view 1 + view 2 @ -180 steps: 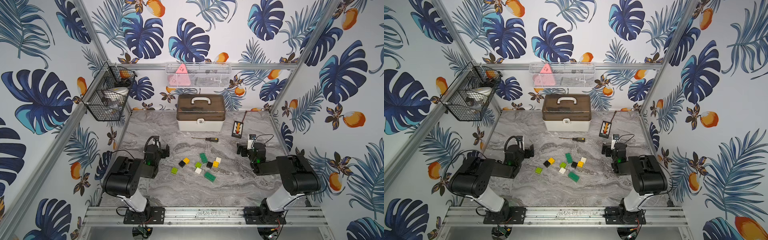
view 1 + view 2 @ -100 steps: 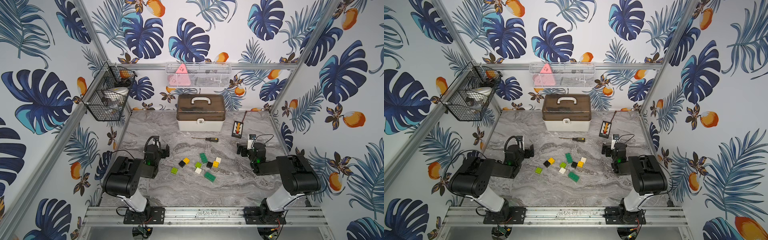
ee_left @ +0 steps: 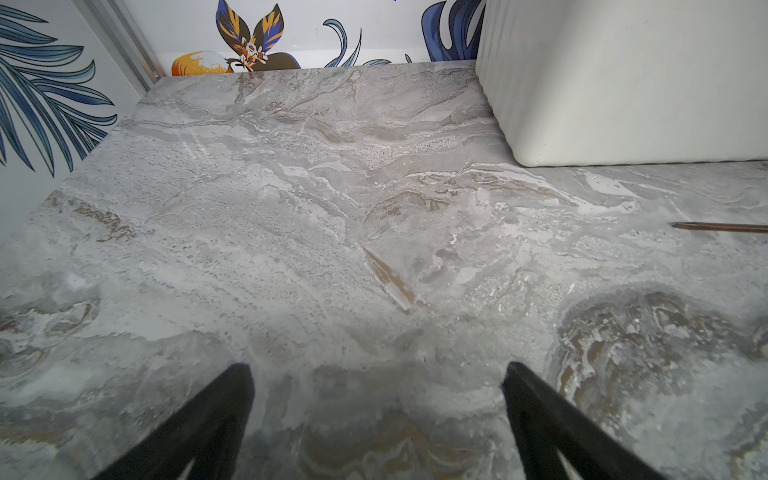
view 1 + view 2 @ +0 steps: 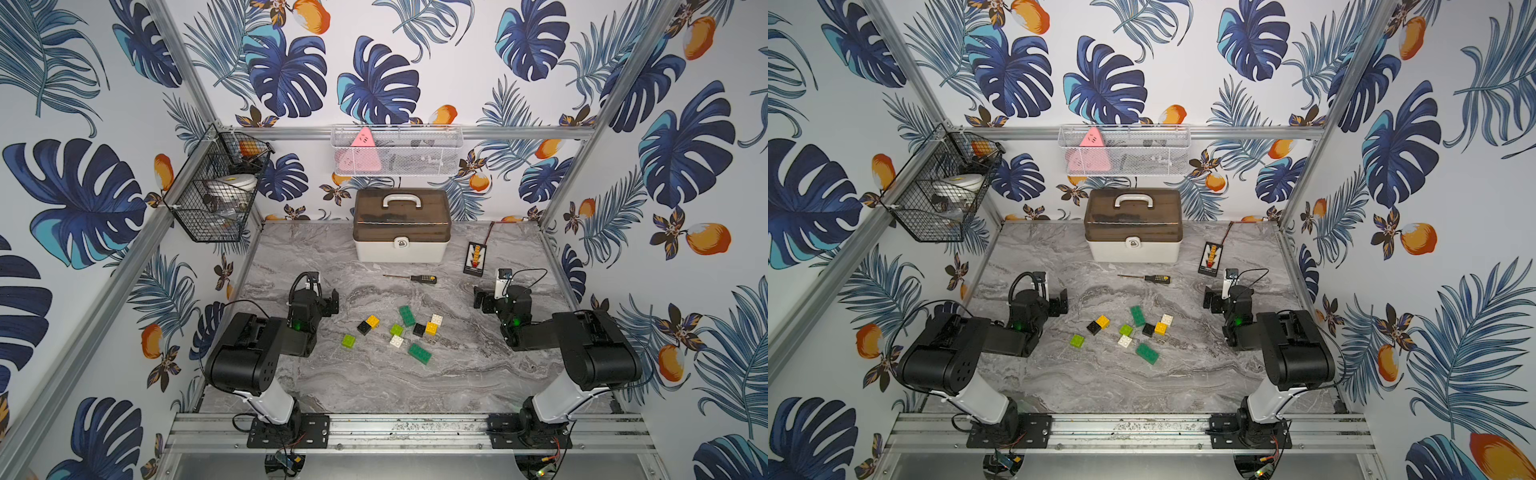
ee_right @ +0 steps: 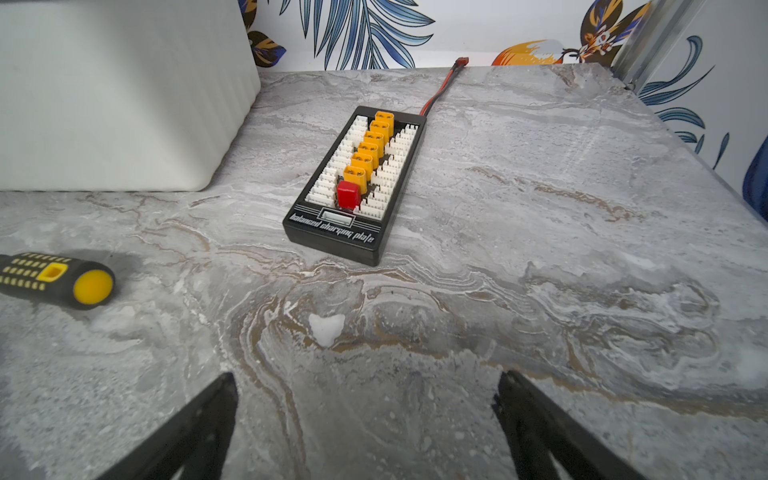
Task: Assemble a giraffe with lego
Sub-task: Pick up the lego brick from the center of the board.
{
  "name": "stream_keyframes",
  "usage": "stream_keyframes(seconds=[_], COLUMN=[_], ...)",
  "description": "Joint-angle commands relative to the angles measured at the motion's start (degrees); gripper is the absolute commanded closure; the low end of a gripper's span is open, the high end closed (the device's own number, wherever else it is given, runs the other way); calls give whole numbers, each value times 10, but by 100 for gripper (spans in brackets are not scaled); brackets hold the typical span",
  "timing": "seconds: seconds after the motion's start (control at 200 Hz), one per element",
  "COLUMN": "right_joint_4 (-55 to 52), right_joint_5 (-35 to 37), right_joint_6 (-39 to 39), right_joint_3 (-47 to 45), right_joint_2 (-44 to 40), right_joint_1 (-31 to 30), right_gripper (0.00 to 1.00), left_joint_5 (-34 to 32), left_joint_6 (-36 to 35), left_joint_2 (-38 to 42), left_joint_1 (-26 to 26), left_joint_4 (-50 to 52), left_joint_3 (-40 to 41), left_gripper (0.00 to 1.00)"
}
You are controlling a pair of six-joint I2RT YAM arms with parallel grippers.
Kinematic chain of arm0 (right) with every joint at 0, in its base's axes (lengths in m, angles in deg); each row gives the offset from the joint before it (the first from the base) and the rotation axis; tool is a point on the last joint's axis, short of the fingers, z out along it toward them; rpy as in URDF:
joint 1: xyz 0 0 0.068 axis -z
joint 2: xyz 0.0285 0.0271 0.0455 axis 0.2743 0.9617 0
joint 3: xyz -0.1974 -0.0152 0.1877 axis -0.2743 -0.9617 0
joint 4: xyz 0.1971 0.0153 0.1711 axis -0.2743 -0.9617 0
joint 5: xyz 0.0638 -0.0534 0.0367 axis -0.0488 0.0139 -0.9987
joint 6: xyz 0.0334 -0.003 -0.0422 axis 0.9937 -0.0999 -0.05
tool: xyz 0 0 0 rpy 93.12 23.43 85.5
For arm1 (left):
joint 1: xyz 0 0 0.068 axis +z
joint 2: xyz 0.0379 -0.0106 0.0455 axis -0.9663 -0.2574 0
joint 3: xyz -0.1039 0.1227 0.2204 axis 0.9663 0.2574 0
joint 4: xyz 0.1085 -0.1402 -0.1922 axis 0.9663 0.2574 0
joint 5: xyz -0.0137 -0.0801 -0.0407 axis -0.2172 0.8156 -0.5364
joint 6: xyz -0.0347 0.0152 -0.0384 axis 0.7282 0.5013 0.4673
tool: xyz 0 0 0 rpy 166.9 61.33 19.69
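The lego lies loose in the middle of the marble table in both top views: two long dark green bricks (image 4: 407, 316) (image 4: 419, 353), lime ones (image 4: 348, 340), a black and yellow pair (image 4: 368, 324), white ones (image 4: 397, 341). The same cluster (image 4: 1138, 315) sits between the arms. No giraffe is in view. My left gripper (image 4: 321, 300) (image 3: 376, 374) rests low at the left of the bricks, open, with bare table between its fingers. My right gripper (image 4: 487, 297) (image 5: 365, 382) rests at the right, open and empty.
A white toolbox with a brown lid (image 4: 401, 245) stands at the back centre. A black-yellow screwdriver (image 4: 422, 278) (image 5: 54, 278) lies in front of it. A black charging plate (image 4: 475, 258) (image 5: 357, 187) lies ahead of the right gripper. Wire baskets (image 4: 216, 195) hang on the walls.
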Motion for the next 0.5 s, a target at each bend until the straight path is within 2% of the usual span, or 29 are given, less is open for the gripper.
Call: stream_keyframes(seconds=[0.0,0.16,0.245,0.295,0.355,0.425,0.495], right_joint_4=[18,20,16,15,14,-1,-72], right_joint_5=[-1,-3,-14,-15,-15,-7,20], right_joint_6=[5,6,12,11,11,18,27], right_joint_3=[1,0,3,3,3,9,38], right_joint_2=[0,0,1,1,-1,-9,-27], right_joint_1=[-1,0,5,7,7,9,10], right_gripper=[0,0,0,0,0,0,0], left_joint_5=[-3,2,-86,-103,-136,-131,-156], left_joint_6=[-6,-4,25,25,40,38,90], left_joint_2=[1,5,21,37,60,87,108], left_joint_1=[1,4,2,-1,-7,-8,-19], left_joint_4=[-23,-27,-14,18,147,220,386], left_joint_3=[-1,1,0,-15,-69,-106,-179], left_gripper=[1,1,1,1,1,1,1])
